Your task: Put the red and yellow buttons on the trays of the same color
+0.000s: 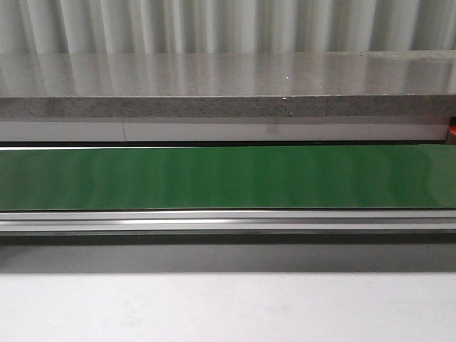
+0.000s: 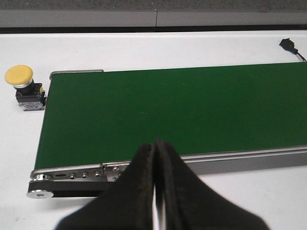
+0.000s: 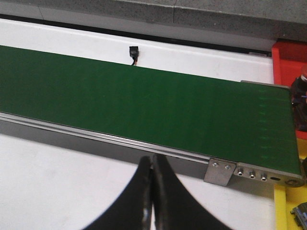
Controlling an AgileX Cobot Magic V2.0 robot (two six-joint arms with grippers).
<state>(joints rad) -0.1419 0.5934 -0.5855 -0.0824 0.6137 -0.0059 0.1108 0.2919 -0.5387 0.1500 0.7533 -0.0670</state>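
The yellow button sits well apart from the left pincer, pressed together.

Button beside conveyor belt end

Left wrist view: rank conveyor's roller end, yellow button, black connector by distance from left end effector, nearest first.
1. Roller end of the green belt, at the conveyor's near corner beside the left end effector.
2. Yellow button, past the belt's end, on the white table.
3. Black connector, beyond the belt's far edge, opposite side.
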